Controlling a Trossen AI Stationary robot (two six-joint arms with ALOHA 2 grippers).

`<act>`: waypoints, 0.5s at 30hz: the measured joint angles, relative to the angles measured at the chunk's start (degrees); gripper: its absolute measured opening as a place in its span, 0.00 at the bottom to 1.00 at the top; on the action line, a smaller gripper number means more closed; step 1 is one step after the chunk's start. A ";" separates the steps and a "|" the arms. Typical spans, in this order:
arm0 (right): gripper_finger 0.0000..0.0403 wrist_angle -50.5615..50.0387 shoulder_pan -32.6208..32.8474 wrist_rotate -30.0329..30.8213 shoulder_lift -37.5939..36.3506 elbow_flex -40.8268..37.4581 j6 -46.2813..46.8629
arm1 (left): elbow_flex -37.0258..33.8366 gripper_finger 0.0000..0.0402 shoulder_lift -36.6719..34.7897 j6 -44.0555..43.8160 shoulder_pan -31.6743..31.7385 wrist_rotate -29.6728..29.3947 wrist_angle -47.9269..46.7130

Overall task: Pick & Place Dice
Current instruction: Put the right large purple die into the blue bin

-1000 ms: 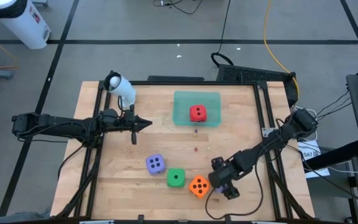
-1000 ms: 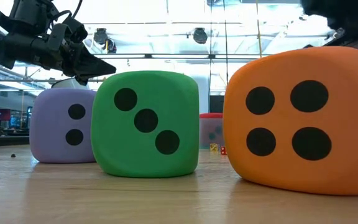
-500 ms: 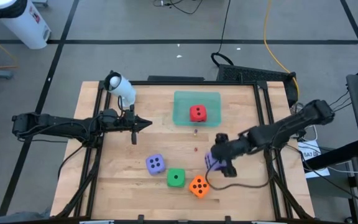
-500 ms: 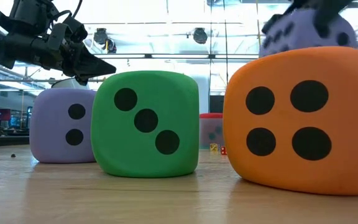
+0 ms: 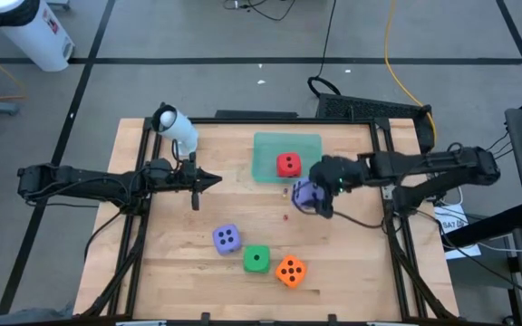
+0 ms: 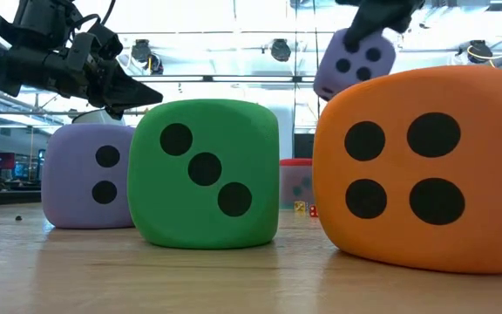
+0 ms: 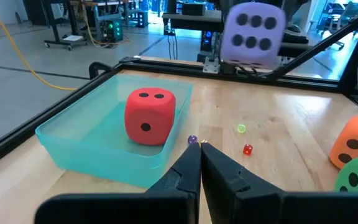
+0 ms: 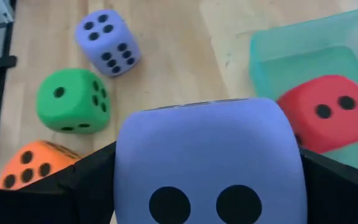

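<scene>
Wooden table (image 5: 243, 217), grey tiled floor (image 5: 152, 81)

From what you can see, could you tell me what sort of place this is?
Probably a robotics lab: a framed wooden table, coloured foam dice such as the green one, and loose floor cables.

No readable text, only dice pips.

Matt foam dice (image 5: 256, 260), wooden table (image 5: 352, 272), translucent plastic tray (image 5: 265, 145).
</scene>
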 joint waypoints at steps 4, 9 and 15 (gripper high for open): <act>0.91 0.57 -4.19 -2.23 0.71 0.04 -2.40 | 0.00 0.06 -0.02 0.02 0.00 0.00 -0.01; 0.91 0.26 -6.76 -3.32 1.09 0.11 -4.34 | 0.00 0.06 -0.01 0.02 0.00 -0.02 -0.04; 0.91 -0.43 -7.79 -4.53 1.09 0.09 -4.74 | 0.00 0.06 -0.02 0.63 0.00 -0.02 -0.05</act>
